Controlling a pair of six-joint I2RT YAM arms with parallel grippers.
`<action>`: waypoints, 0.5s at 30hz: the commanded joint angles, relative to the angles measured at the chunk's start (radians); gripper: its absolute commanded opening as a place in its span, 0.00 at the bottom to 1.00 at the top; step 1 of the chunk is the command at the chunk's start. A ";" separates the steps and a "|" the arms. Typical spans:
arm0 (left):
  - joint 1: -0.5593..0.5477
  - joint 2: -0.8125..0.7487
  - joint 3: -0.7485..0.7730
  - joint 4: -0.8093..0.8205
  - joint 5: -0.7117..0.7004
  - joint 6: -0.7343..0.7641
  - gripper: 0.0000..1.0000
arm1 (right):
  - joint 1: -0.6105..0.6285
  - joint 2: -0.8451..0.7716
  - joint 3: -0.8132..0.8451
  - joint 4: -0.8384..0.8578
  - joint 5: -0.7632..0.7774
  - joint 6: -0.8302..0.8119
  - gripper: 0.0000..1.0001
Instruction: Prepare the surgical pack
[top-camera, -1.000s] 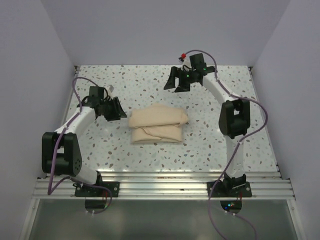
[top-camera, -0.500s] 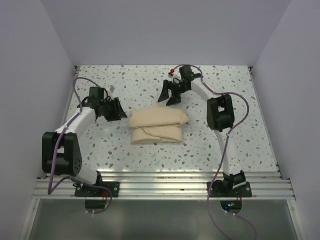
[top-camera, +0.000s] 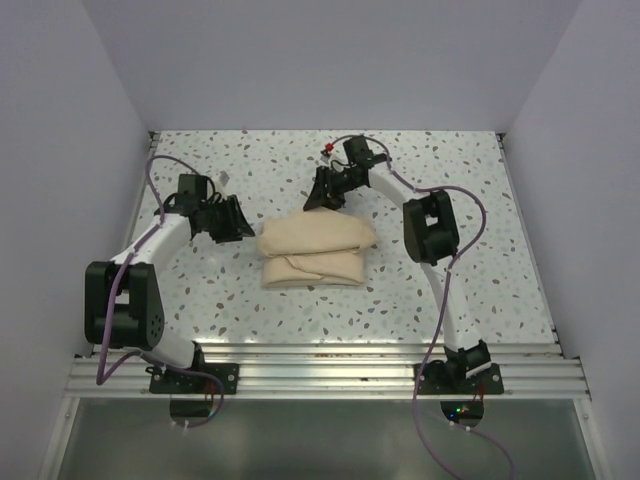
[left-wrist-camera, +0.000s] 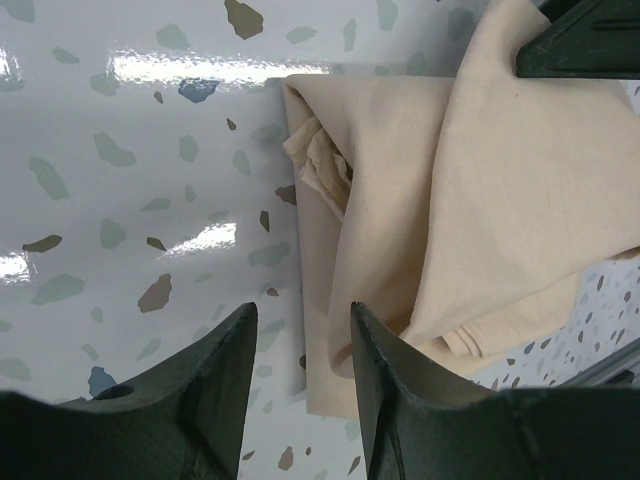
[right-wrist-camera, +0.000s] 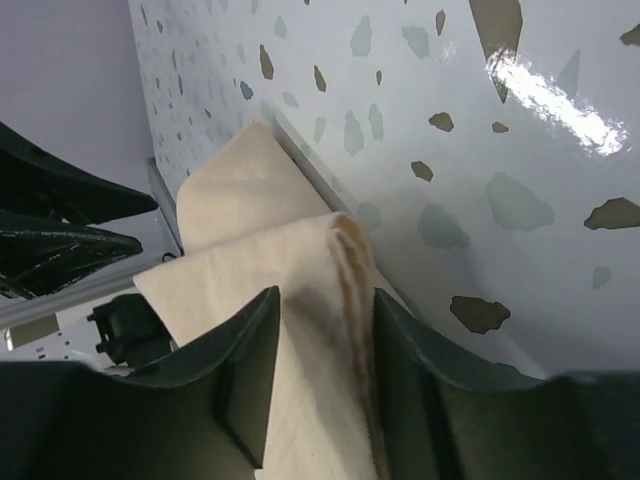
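Bright overhead light, white glare on the glossy table, soft shadows, near jaws perhaps slightly blurred

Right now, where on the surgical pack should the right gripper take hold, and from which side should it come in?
Pinch the surgical pack at its far folded edge, coming in from the far side, where the right gripper hovers with its jaws apart. In the right wrist view that edge is a raised, rounded fold in line with the finger gap, so it likely offers a lip. The flat top gives nothing to pinch.
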 joint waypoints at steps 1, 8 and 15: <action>0.015 -0.037 -0.003 0.026 0.003 -0.006 0.46 | -0.009 -0.053 0.044 0.072 -0.036 0.082 0.40; 0.030 -0.051 0.012 -0.003 -0.009 -0.024 0.46 | 0.006 -0.196 -0.031 0.017 -0.024 0.074 0.13; 0.043 -0.040 0.011 -0.020 0.030 -0.070 0.46 | 0.054 -0.420 -0.206 -0.037 0.017 0.016 0.10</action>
